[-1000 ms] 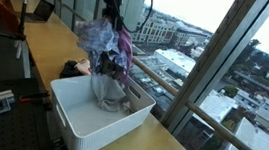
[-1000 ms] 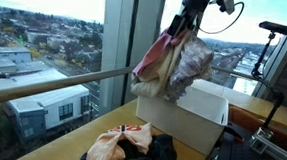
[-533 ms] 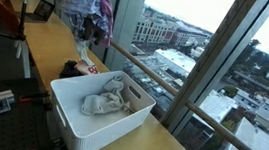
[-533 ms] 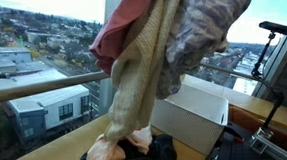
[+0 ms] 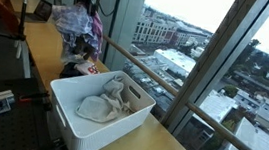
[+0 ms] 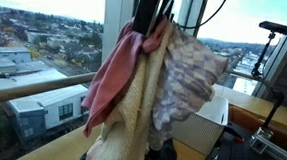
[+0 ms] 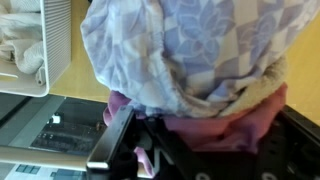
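Moved: clothes (image 5: 79,24) carried off bin (image 5: 108,131) to upper left.
Gripper (image 6: 155,17): clamped on clothes.
Handling: light, limp, slippery; pinch bunched top.

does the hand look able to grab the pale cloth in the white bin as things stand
Probably not: the hand is shut on a bundle of clothes and hangs beside the white bin. Nothing covers the pale cloth in the open bin, so the full grip is the obstacle.

Tall slanted windows (image 5: 182,10) over a daylit cityscape (image 5: 169,33), a long wooden counter (image 5: 159,146) along the glass.
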You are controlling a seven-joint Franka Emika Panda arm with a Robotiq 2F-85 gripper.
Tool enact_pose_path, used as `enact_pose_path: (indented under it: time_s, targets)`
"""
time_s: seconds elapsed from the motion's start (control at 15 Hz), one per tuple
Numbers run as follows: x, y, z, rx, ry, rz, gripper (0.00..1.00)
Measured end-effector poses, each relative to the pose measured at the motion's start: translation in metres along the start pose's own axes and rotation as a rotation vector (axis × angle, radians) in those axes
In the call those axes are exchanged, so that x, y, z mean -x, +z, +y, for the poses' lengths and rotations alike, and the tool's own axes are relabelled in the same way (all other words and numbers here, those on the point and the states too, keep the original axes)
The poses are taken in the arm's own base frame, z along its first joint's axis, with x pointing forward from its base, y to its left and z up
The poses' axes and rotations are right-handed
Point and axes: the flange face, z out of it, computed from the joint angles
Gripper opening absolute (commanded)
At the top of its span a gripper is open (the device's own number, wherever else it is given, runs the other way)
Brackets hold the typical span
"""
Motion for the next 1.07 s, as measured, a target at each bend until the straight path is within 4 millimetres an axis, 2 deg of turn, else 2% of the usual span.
enact_pose_path:
  time_s: [0.27,0.47,0.6,0.67,0.73,0.87,1.07]
  targets:
    - [-0.006,0.027,0.024,0.008,0.027,-0.041,0.55]
    - [-0.009,0.028,0.037,0.013,0.039,-0.042,0.76]
    - [-0.012,0.025,0.054,0.019,0.054,-0.037,0.88]
    - [-0.014,0.025,0.067,0.025,0.066,-0.036,0.97]
    - [-0.014,0.026,0.085,0.032,0.081,-0.038,0.99]
    - [-0.014,0.032,0.128,0.051,0.112,-0.051,1.0]
    - [-0.005,0.053,0.202,0.098,0.139,-0.077,1.0]
